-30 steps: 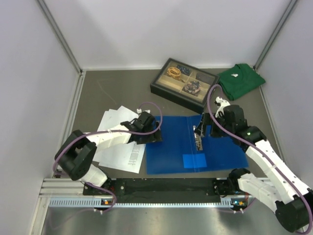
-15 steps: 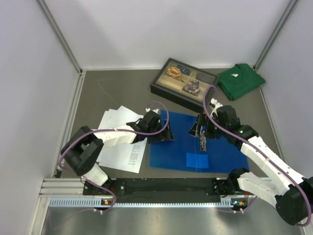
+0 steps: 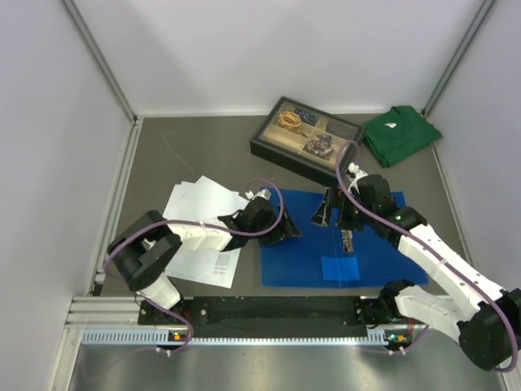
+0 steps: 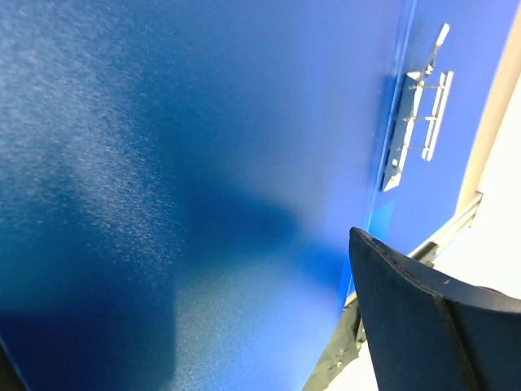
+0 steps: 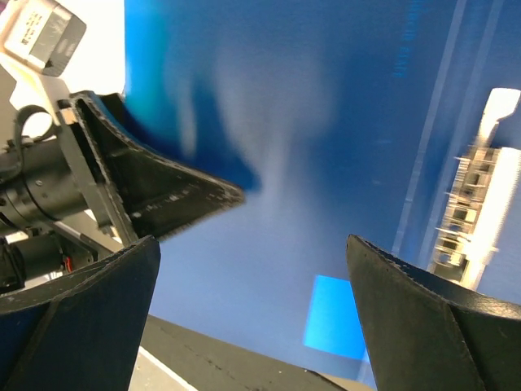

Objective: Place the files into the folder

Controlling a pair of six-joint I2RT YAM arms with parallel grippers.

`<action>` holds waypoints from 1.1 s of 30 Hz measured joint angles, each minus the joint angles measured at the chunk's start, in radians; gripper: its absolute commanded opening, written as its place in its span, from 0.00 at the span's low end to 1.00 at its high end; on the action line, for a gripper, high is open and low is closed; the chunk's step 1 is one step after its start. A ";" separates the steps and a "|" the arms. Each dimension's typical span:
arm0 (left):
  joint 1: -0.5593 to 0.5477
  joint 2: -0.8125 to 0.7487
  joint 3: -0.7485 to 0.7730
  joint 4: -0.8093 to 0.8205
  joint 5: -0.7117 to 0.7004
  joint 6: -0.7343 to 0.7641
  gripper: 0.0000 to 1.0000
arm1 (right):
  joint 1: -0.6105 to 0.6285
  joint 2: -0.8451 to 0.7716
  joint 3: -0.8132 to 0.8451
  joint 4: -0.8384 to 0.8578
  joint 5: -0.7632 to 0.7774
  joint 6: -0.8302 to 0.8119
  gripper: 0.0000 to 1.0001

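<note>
Sliding rightward since a second ago, the blue folder (image 3: pixel 383 244) is lying open on the surface (image 3: pixel 203 155), just clear of the files (image 3: pixel 199 204) on its left. Both claws are gaping wide and empty, with the left claw (image 3: pixel 285 224) at the folder's left edge and the right claw (image 3: pixel 334 213) over its spine. More pushing could widen that gap, and the left arm crossing the sheets could scatter them. Beyond, the compartment tray (image 3: pixel 305 138) and green shirt (image 3: pixel 400 134) are blocking nothing.

On the grey table (image 3: pixel 187 155), a black compartment tray (image 3: pixel 307 139) sits just beside a folded green shirt (image 3: pixel 400 133).
</note>
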 measured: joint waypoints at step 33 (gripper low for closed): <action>0.883 -0.285 0.134 -0.569 -0.037 0.415 0.93 | 0.483 0.863 0.503 0.423 0.291 0.416 0.67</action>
